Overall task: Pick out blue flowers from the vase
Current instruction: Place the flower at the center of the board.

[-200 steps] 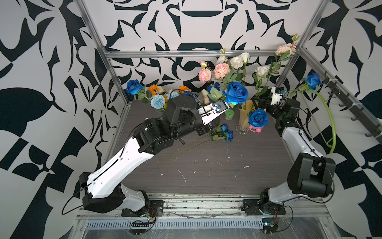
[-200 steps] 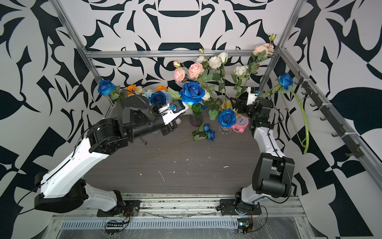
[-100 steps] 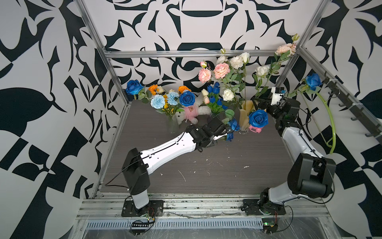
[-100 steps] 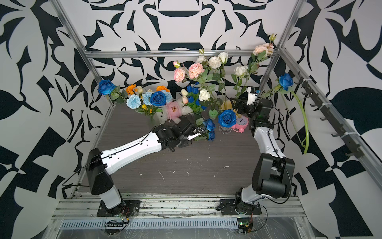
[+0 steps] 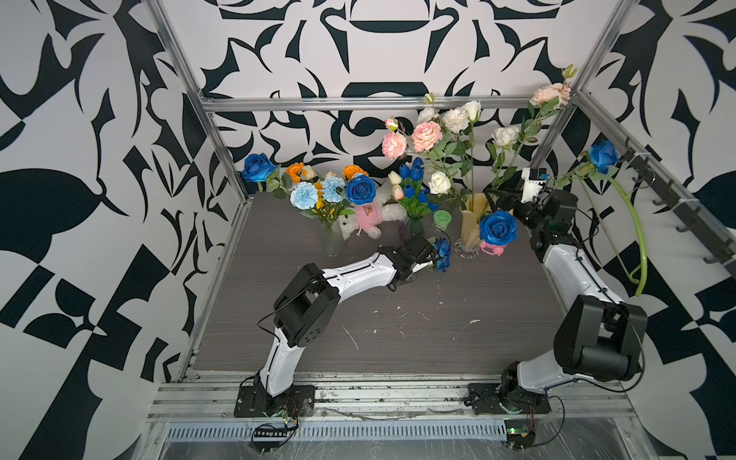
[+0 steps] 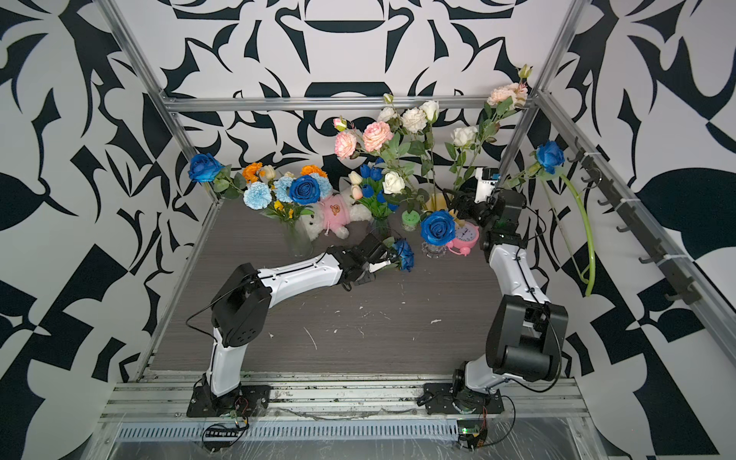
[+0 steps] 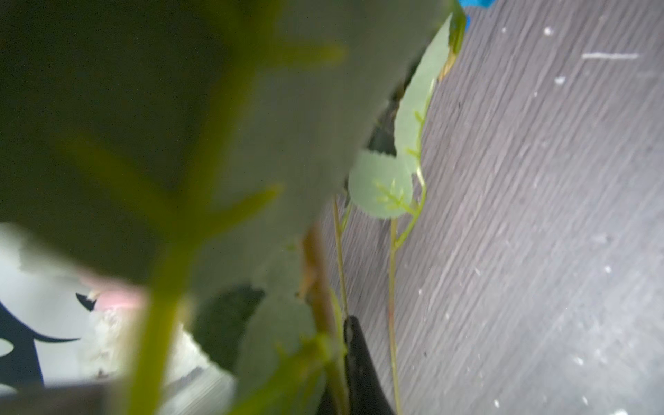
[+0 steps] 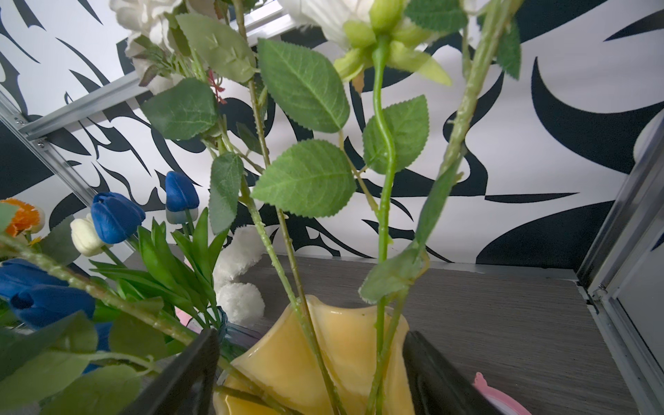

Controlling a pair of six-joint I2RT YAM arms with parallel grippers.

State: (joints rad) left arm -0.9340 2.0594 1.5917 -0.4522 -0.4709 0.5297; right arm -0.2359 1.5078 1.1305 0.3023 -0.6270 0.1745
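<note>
Left gripper (image 5: 429,263): closed on the green stem of the held blue rose (image 5: 443,255); leaves hide the contact in the left wrist view
Held blue rose: out of the vase, head low over the worktop (image 5: 398,318), toward the back edge and just in front of the yellow vase (image 5: 472,229)
Right gripper (image 8: 310,333): jaws spread wide, one on each side of the yellow vase near the back right corner, apparently pressed against it to steady it
Blue flowers not yet out: leaning blue rose (image 5: 498,233) at the yellow vase; blue tulips (image 5: 410,177) at mid back edge; tall blue rose (image 5: 360,190) and pale-blue carnations (image 5: 304,196) over the glass vase (image 5: 332,245); corner blue rose (image 5: 258,167) at the back left corner
Unclear: what the far blue rose (image 5: 603,156) beyond the right edge stands in
Risk, release: leaves crowd the fingers, so the stem may cling and get dragged away with the arm
Risk, neighbours: the held head lies near the vase foot and the pink clock (image 5: 494,249); a sideways sweep could knock them
Risk, glass vase: top-heavy and unbraced; an angled pull would likely tip it
Risk, tangling: blue stems mix with white and pink roses; a pull may lift those too
</note>
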